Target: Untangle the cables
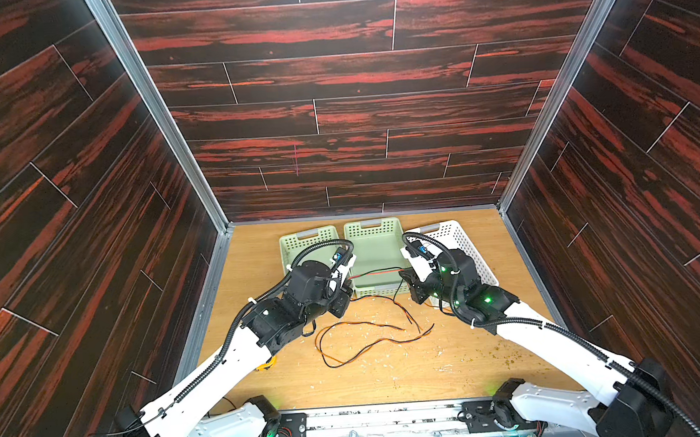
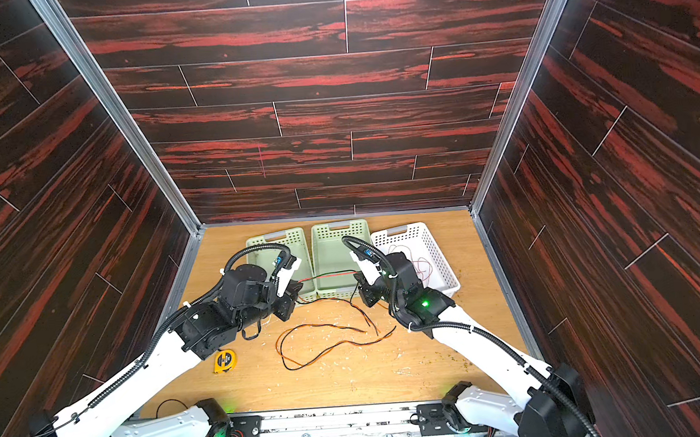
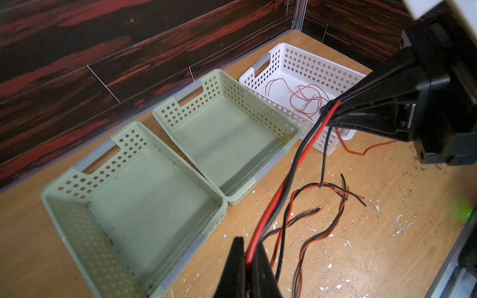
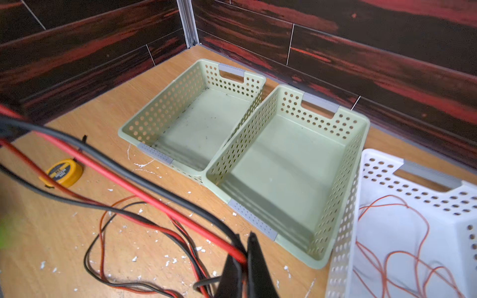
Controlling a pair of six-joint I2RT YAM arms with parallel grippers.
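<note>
left gripper (image 3: 247,251): jaws clenched, pinching the black-and-red cable pair (image 1: 374,273); the red strand runs right in between the black fingers, the black strand alongside it
right gripper (image 4: 244,249): jaws clenched too, nipped on the other end of the same pair (only a sliver of gap between the tips)
held pair: strung through the air between the two grippers, nearly straight, crossing above the near end of the middle green basket (image 3: 258,111); smooth round insulation
loose cables (image 2: 339,344): thin black and orange strands in wide limp loops on the table (image 1: 391,375), in front of the baskets, between the two arms; some twisted round each other, ends frayed apart
orange-red wires (image 3: 305,96): very thin, curled in a messy coil on the floor of the white basket (image 3: 317,64)
baskets: three in a row along the back wall, rectangular plastic, walls perforated with round holes, grey handle strips; left green basket (image 3: 77,206) has dark specks on its floor
tape measure (image 4: 63,171): yellow rounded case, black label, lying flat near the left arm
table surface: light wood grain, scattered with white flakes (image 3: 402,224)
</note>
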